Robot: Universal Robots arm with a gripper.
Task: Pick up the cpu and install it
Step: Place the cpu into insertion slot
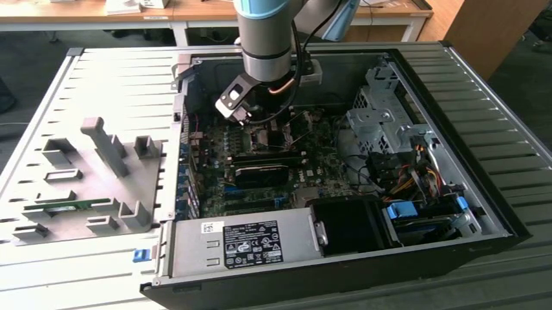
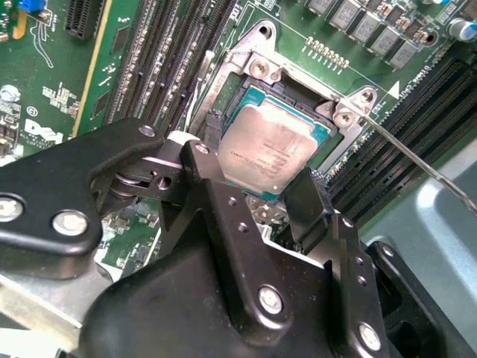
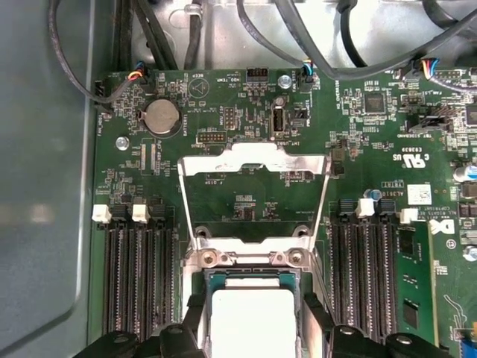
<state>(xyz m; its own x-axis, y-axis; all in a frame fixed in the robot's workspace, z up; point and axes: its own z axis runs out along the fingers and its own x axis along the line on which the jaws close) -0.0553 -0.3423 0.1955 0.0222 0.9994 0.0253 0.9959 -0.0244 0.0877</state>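
The cpu [image 2: 272,145], a flat square chip with a silver-grey top and green rim, sits between the black fingers [image 2: 201,153] of my gripper [image 2: 262,155], which is open. It lies in or just over the open motherboard socket [image 2: 253,71]; I cannot tell if it is seated. In the first wrist view the cpu [image 3: 253,324] shows pale between the gripper [image 3: 253,309] fingers, and the socket's metal load plate [image 3: 253,160] is swung open beyond it. In the exterior view my gripper [image 1: 258,126] is low inside the computer case [image 1: 483,161], over the motherboard.
Memory slots [image 3: 138,283] flank the socket on both sides. A thin socket lever [image 2: 417,160] sticks out beside it. The case holds a power supply box [image 1: 242,245], a drive cage [image 1: 379,123] and cables [image 1: 414,174]. A grey fixture tray [image 1: 95,174] lies at the exterior view's left.
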